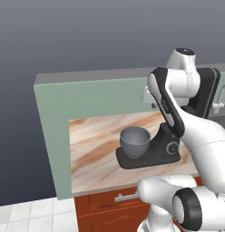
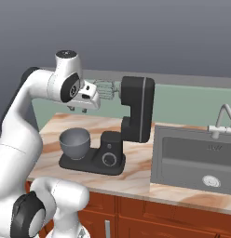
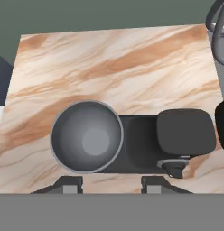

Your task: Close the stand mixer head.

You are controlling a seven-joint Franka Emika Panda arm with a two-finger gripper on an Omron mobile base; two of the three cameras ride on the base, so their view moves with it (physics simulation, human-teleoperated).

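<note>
Mixer head (image 2: 136, 109) tilted up, long axis near vertical, whisk (image 2: 105, 89) touching or just right of end effector (image 2: 84, 108); fingers apart, empty.

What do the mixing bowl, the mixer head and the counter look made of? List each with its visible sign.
Mixing bowl: looks like brushed grey metal, with a soft sheen and a thin pale rim.
Stand mixer head: matte dark charcoal, probably plastic or painted metal; no glare on it. Its whisk looks like silver wire.
Counter: polished marble look, with tan veins through cream.
</note>
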